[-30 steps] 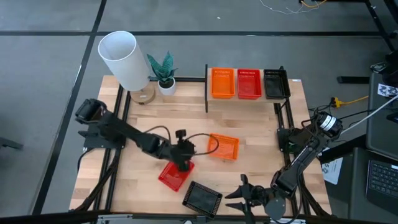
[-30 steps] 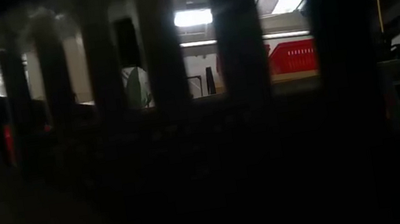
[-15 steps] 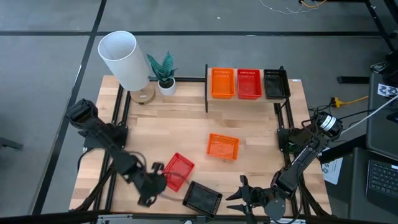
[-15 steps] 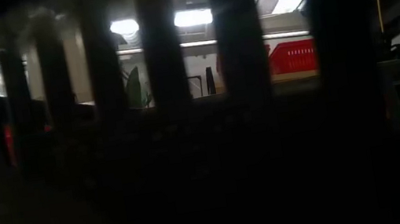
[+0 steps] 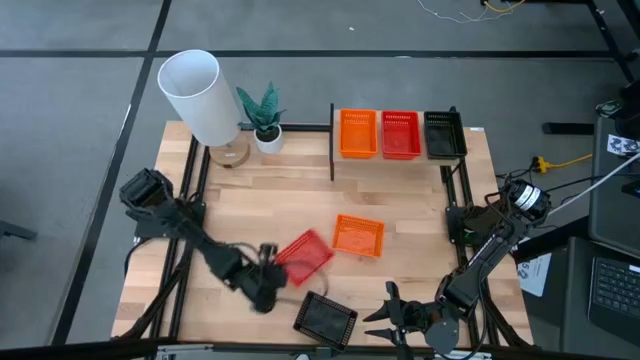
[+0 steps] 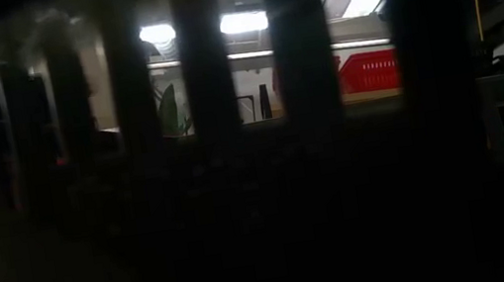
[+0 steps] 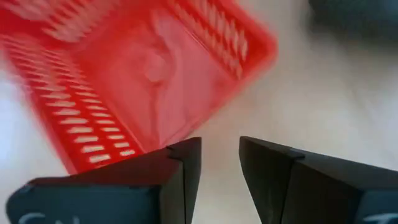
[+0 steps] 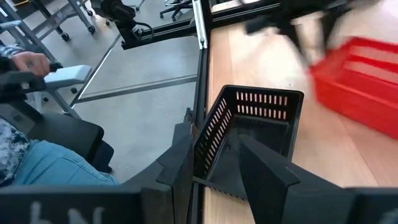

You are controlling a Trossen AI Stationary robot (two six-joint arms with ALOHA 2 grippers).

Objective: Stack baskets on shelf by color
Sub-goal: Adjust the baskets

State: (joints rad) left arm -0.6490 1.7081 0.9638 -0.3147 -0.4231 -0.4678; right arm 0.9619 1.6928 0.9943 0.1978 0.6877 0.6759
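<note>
While the right end effector (image 5: 400,318) is idling with fingers apart at the desk's (image 5: 420,215) near edge, the left end effector (image 5: 268,262), fingers slightly apart and empty, is sitting just beside the red basket (image 5: 304,254), whose long axis is running diagonally away from it toward the shelf (image 5: 335,128).

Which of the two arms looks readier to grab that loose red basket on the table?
The left. Its claw sits right beside the red basket, fingers open in the left wrist view. The right claw rests at the table's near edge, facing the black basket.
</note>
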